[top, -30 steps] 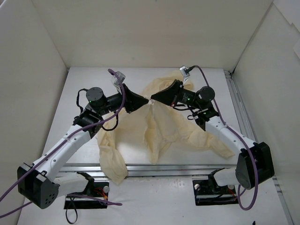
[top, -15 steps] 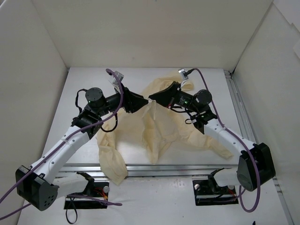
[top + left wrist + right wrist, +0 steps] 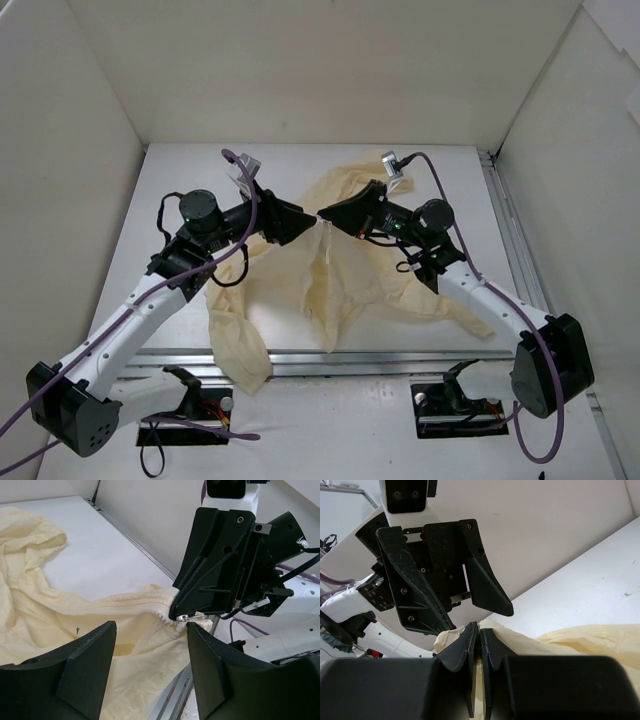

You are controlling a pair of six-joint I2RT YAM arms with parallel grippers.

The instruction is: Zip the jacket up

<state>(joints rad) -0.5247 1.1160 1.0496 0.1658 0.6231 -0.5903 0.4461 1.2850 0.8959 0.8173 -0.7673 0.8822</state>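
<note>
Right gripper (image 3: 176, 615) is pinching the jacket (image 3: 335, 290) at the zipper (image 3: 161, 613) top, jaws clamped. Left gripper (image 3: 306, 220), jaws spread, is facing it, nearly touching. Zipper is hanging toward the near counter (image 3: 200, 180) edge.

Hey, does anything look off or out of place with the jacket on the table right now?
Yes. The wrinkled pale cream-yellow fabric jacket lies bunched, not flat, and one sleeve hangs over the near edge of the white table. The right claw pinches its zipper edge; the left claw is open beside it.
</note>
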